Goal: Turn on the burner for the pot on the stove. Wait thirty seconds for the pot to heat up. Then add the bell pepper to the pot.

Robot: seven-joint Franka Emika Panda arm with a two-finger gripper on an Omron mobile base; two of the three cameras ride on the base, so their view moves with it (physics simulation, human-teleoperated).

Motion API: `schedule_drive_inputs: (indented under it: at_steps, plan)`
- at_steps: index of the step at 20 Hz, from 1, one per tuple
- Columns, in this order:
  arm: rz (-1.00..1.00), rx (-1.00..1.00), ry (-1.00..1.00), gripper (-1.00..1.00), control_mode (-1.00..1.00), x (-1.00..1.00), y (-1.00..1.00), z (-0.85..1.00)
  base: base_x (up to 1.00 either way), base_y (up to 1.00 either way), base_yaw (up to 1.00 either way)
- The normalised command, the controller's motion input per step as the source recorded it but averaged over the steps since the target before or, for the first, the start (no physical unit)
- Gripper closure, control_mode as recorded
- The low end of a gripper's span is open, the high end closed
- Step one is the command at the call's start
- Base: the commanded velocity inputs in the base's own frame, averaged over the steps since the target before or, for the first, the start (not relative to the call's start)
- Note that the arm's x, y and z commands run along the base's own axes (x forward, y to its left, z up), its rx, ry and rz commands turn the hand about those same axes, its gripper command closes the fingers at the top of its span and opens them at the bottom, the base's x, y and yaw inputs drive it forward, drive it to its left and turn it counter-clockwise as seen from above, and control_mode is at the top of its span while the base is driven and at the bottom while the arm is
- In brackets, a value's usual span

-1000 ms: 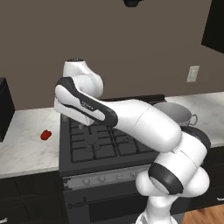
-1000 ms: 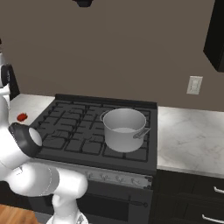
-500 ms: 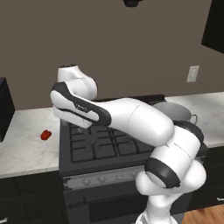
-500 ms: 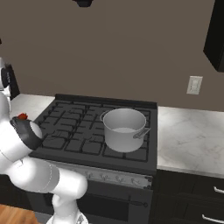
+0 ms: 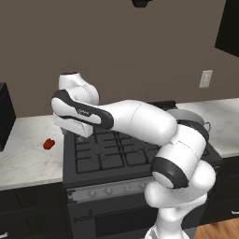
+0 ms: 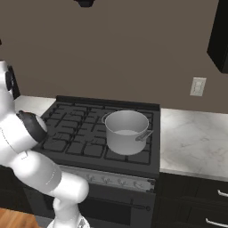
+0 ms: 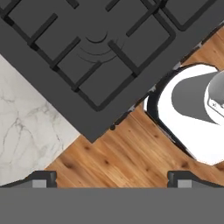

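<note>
The silver pot (image 6: 127,132) stands open on the front right of the black stove (image 6: 75,133), and it hides the burner beneath it. In the left base view the pot (image 5: 186,115) peeks out behind my arm. The red bell pepper (image 5: 48,144) lies on the marble counter left of the stove (image 5: 105,156). My hand hangs above the stove's left edge, right of the pepper. In the hand view my gripper (image 7: 112,178) is open with nothing between its fingertips (image 7: 43,179), looking down on the stove's front corner (image 7: 87,65).
A row of small grey knobs (image 5: 108,188) runs along the stove front above the oven door. Marble counter (image 6: 191,144) extends right of the stove, with a wall outlet (image 6: 197,86) above. Wooden floor (image 7: 118,153) lies below the stove corner. A dark appliance (image 5: 3,114) stands far left.
My arm has swung a little further left over the stove's left side, with the gripper staying open. Pot and bell pepper have not moved.
</note>
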Motion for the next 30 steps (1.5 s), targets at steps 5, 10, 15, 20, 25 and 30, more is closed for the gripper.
schedule_drive_inputs:
  at_steps: [5, 10, 15, 20, 25, 30]
  plan:
    - [0.00, 0.00, 0.00, -1.00, -1.00, 0.36, 0.32, -0.11, 0.00, 0.00, 0.00]
    - [0.00, 0.00, 0.00, -1.00, -1.00, 0.39, 0.29, -0.15, 0.00, 0.00, 0.00]
    - [0.00, -0.05, 0.01, -1.00, -1.00, 0.35, 0.22, -0.22, 0.00, 0.00, 0.00]
    - [0.00, -0.09, 0.03, -1.00, -1.00, 0.20, 0.12, -0.28, 0.00, 0.00, 0.00]
    - [0.00, -0.07, 0.02, -1.00, -1.00, 0.19, 0.05, -0.18, 0.00, 0.00, 0.00]
    - [0.00, -0.05, 0.03, -1.00, -1.00, 0.24, 0.00, -0.13, 0.00, 0.00, 0.00]
